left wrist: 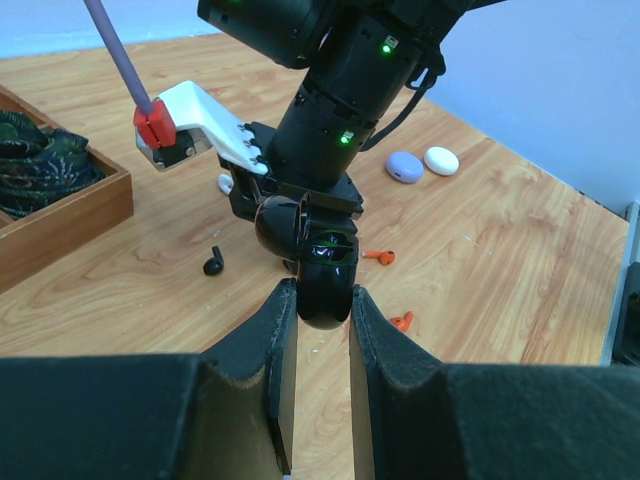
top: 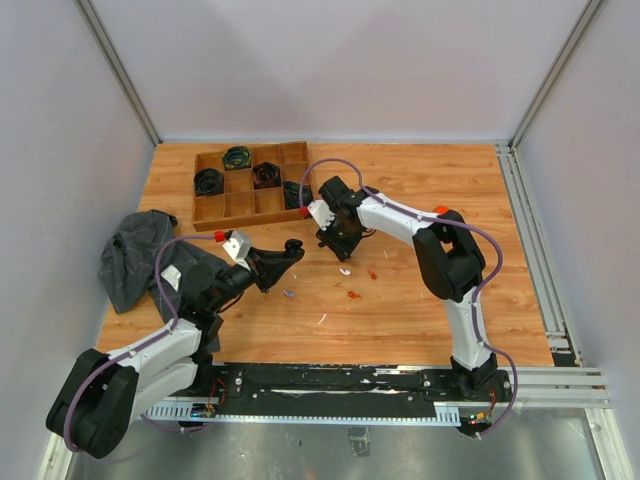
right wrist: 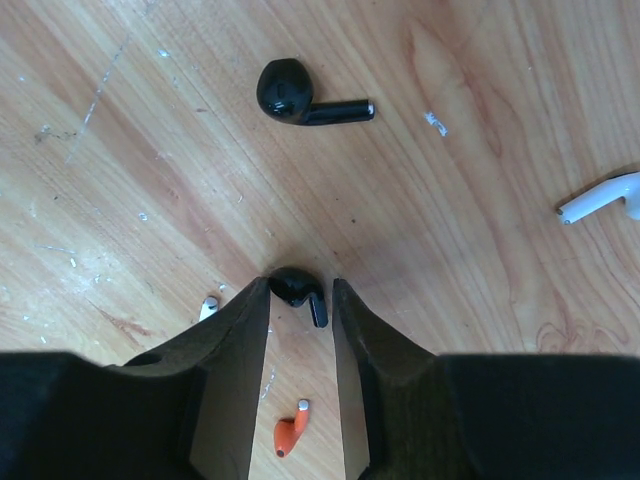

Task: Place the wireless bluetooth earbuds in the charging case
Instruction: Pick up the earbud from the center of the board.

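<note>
Black charging case [left wrist: 325, 272] in left gripper [left wrist: 322, 296]

Glossy black charging case [left wrist: 325, 285]; black earbud [right wrist: 296, 288] between open right fingers, loose black earbud [right wrist: 300, 95], plus white earbud [right wrist: 600, 198], orange earbud [right wrist: 290, 435]. Pale lavender puck [left wrist: 404, 166], white puck [left wrist: 441, 160]. Orange-brown grained table [top: 430, 190]; grey cloth [top: 135, 255] left; purple cable [top: 335, 162], red clip [top: 219, 235].

Charging case [left wrist: 325, 285] gleams, glossy black plastic; earbud [right wrist: 295, 287] shiny too; table [right wrist: 450, 150] scuffed wood grain; left, matt grey cloth [top: 135, 255].
</note>
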Available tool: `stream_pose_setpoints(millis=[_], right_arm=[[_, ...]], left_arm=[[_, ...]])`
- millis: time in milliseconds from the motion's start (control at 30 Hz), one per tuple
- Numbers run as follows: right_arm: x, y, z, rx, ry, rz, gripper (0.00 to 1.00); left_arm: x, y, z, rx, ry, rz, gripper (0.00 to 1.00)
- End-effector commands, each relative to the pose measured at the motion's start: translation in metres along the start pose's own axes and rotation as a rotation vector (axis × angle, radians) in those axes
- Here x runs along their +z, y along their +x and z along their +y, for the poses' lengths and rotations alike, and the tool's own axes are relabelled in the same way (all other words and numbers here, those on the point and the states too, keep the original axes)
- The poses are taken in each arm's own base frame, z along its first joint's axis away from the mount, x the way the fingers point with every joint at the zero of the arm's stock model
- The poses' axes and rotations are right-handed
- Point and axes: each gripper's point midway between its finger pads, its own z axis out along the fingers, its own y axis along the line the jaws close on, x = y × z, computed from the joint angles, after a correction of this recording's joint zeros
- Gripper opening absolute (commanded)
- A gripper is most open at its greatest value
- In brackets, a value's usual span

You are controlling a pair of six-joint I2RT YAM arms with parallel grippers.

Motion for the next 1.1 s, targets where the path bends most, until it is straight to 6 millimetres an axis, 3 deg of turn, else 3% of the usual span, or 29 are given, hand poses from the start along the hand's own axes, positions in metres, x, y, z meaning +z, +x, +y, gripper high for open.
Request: stream_pose_setpoints(millis=[0, 267, 467, 700, 1067], right_arm=[[0.004, 0.003, -0.010, 0.002, 0.020, 0.030, 0.33], [0.015, 0.017, -0.011, -0.004, 0.022, 0.091, 0.29], [0.008, 0.014, -0.001, 0.008, -0.012, 0.068, 0.20], [-0.027, -0.002, 0.006, 0.040, 0.007, -0.078, 0.18], [-0.109, -0.036, 0.036, 0.042, 0.037, -0.404, 0.18]], left_arm=[[-0.001, -0.006, -0.002, 0.021, 0.013, -0.022, 0.00], [-0.002, -0.008, -0.003, 0.023, 0.019, -0.028, 0.00], [-0.003, -0.010, -0.005, 0.031, 0.022, -0.045, 0.00], [-0.009, -0.018, -0.011, 0.063, 0.046, -0.100, 0.00], [-0.020, -0.029, -0.024, 0.161, 0.106, -0.205, 0.00]])
